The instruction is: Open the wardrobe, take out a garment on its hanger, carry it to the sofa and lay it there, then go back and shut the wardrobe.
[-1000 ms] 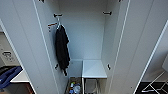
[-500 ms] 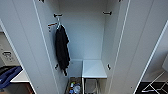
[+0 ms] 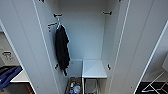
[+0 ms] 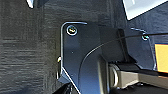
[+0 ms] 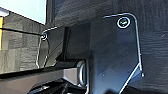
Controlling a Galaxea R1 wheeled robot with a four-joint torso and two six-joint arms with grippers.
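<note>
Both doors swung wide on the wardrobe (image 3: 85, 37) — head view unchanged from a second ago, but both arms moving, closing not begun. Low down: clutter on the wardrobe floor, white inner shelf (image 3: 93, 68). Higher, black garment (image 3: 61, 50) hanging left; right side open room. No orange garment inside. Gripper state — cannot tell.

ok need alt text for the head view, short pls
An open white wardrobe seen from the front, both doors swung wide. A black garment hangs on a hanger at the left inside; a white shelf sits low on the right.
</note>
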